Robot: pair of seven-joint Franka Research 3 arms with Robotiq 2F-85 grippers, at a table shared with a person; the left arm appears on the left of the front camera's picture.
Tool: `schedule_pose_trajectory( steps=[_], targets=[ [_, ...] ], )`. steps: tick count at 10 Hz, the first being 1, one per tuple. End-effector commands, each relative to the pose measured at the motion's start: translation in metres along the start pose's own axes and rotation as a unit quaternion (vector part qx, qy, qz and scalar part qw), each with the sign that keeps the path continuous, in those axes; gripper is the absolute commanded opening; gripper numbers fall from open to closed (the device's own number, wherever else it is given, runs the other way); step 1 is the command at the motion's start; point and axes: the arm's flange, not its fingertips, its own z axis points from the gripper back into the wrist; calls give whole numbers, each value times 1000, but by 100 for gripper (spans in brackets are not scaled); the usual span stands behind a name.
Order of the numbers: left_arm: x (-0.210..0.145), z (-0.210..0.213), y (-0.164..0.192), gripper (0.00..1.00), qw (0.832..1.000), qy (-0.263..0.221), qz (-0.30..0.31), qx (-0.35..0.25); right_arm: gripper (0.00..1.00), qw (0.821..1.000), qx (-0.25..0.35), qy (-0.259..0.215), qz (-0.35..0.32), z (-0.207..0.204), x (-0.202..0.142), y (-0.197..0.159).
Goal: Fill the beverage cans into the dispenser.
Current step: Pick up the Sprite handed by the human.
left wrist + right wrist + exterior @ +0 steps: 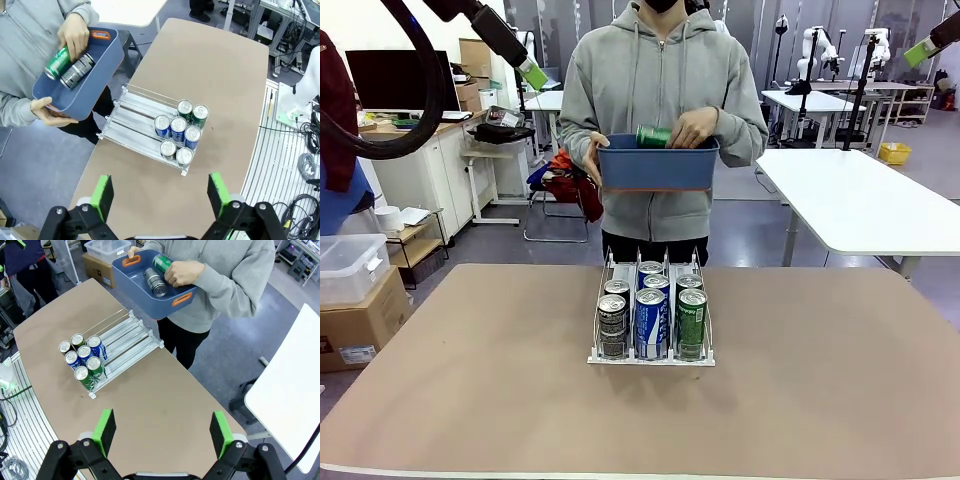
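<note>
Clear three-lane dispenser (134,114) holds seven cans (178,129), grey, blue, green. Left fingers (103,195), right fingers (106,429) wide apart, empty.

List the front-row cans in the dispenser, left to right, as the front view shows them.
Left to right: dark grey-black slim metal can → blue-and-white slim metal can → green-and-white slim metal can.

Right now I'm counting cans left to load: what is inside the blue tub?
Inside the blue tub lie a dark can and a green can gripped by the person's hand, which hides some floor.
</note>
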Motion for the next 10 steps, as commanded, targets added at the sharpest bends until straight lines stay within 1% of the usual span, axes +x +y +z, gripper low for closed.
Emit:
schedule_pose_trajectory(
  steps=[1, 10],
  targets=[
    [-4, 2, -1, 100, 1000, -1, 11, -7, 100, 1000, 1, 0, 0, 0, -1, 1],
    [-4, 2, -1, 100, 1000, -1, 11, -7, 100, 1000, 1, 0, 0, 0, -1, 1]
  ],
)
